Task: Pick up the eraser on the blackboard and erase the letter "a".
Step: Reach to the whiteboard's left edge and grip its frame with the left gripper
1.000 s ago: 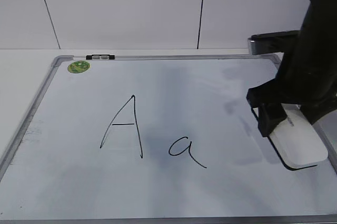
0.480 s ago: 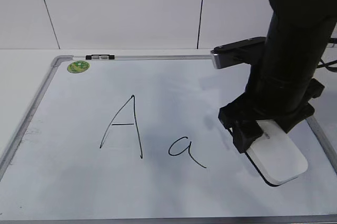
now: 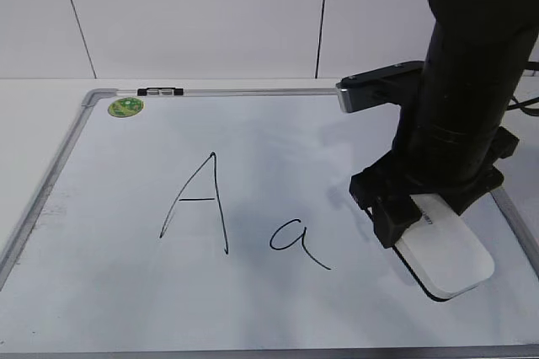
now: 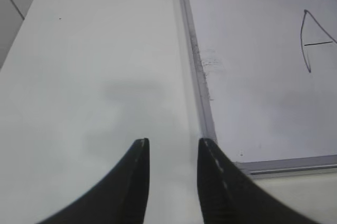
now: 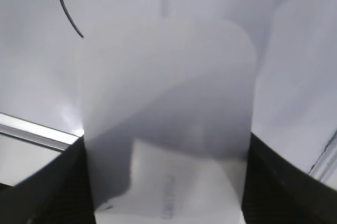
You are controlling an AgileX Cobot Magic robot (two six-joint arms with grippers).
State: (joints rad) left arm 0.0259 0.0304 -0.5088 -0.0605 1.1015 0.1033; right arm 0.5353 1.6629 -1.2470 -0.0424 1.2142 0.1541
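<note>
The blackboard (image 3: pixel 269 308) is a white dry-erase board with a grey frame, lying flat. On it are a tall capital "A" (image 3: pixel 198 203) and, to its right, the small cursive letter "a" (image 3: pixel 295 241). My right gripper (image 3: pixel 434 216) is shut on the white eraser (image 3: pixel 446 254), held right of the "a", clearly above the board. In the right wrist view the eraser (image 5: pixel 168 113) fills the frame between the jaws (image 5: pixel 166 182); the tail of the "a" (image 5: pixel 68 8) shows at top left. My left gripper (image 4: pixel 172 150) is open and empty over the table, left of the board's frame (image 4: pixel 202 103).
A green round sticker (image 3: pixel 125 107) and a small black clip (image 3: pixel 160 90) sit at the board's top left corner. White tiled wall stands behind. A white table (image 4: pixel 95 77) extends left of the board.
My right gripper has carried the eraser leftward from the board's right edge toward the "a"; over the last half second it barely moved. The writing is unchanged.
</note>
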